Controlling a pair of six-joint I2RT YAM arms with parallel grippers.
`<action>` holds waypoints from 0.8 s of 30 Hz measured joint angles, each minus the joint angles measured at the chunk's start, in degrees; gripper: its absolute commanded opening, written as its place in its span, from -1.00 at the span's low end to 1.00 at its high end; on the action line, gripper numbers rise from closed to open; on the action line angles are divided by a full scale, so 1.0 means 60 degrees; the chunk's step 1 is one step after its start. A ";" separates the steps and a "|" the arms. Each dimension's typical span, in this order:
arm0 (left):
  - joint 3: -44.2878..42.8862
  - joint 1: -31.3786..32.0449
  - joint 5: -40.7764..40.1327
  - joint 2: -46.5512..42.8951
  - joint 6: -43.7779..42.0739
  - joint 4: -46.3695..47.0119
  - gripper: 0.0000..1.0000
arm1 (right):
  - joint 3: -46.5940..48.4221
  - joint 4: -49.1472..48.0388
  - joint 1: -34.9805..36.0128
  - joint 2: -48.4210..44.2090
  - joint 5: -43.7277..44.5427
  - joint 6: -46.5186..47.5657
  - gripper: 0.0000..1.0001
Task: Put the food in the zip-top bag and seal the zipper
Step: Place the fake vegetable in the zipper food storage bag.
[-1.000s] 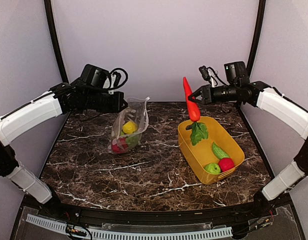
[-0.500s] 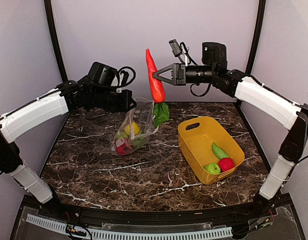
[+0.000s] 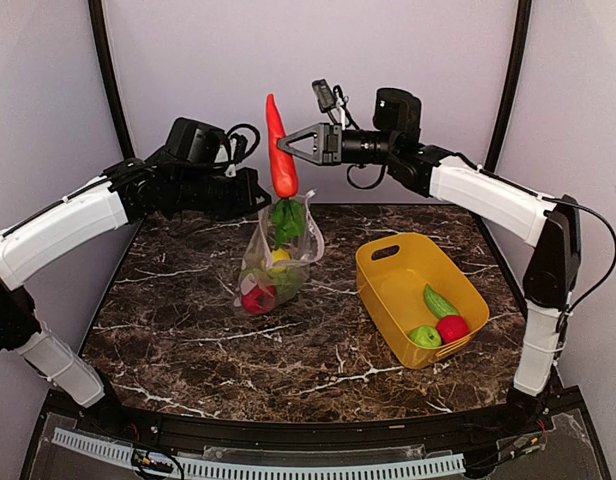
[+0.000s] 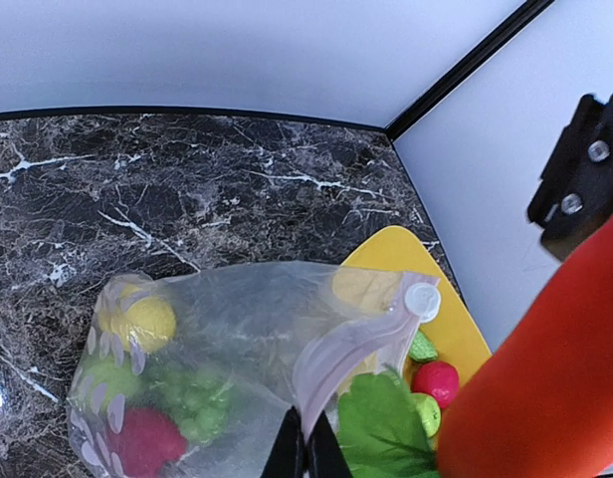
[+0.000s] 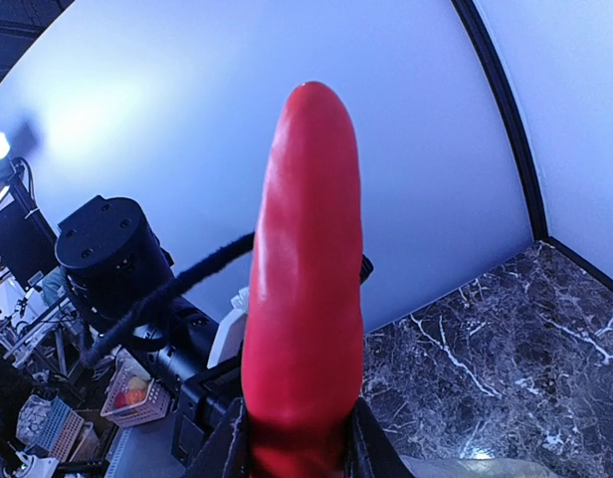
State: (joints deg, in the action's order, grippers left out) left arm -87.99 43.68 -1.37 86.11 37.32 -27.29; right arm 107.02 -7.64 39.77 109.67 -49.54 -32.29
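My left gripper (image 3: pixel 262 198) is shut on the mouth edge of the clear zip-top bag (image 3: pixel 275 262) and holds it up, open. The left wrist view shows its fingers (image 4: pixel 306 454) pinching the pinkish zipper strip (image 4: pixel 354 347), with the white slider (image 4: pixel 422 299) at the end. Inside the bag are a yellow piece (image 4: pixel 147 321), green grapes (image 4: pixel 190 400) and a red piece (image 4: pixel 139 440). My right gripper (image 3: pixel 286 150) is shut on a long red toy vegetable (image 3: pixel 280 150) held upright above the bag's mouth, its green leaves (image 3: pixel 286 218) hanging at the opening. It also fills the right wrist view (image 5: pixel 305 279).
A yellow tub (image 3: pixel 388 295) stands right of the bag on the dark marble table. It holds a green cucumber (image 3: pixel 438 300), a green piece (image 3: pixel 424 336) and a red piece (image 3: pixel 452 328). The enclosure's walls stand close behind and at both sides.
My right gripper carried the red vegetable left, from above the yellow tub to above the bag's mouth. My left gripper shifted the bag slightly right and opened it more.
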 measured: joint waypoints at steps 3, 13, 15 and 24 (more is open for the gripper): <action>0.0157 0.0000 -0.0087 -0.0346 0.0178 0.0171 -0.98 | -0.0117 -0.0317 0.0178 0.0186 -0.0124 -0.0168 -0.59; 0.0841 -0.0004 -0.0772 -0.1220 0.0401 0.0463 -0.99 | -0.2350 -0.1064 0.0302 0.0018 -0.0783 0.0364 0.57; 0.1005 -0.0018 -0.0816 -0.1224 0.0412 0.0506 -0.98 | -0.2561 -0.0889 0.0302 -0.0138 -0.0852 0.0710 0.63; 0.1293 -0.0135 -0.0820 -0.1224 0.0382 0.0663 -0.98 | -0.2408 0.0302 0.0029 -0.1559 -0.1045 0.2280 0.97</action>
State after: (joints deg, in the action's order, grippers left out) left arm -80.23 42.87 -6.28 78.76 39.62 -23.31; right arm 92.58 -5.82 39.94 100.31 -55.81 -18.61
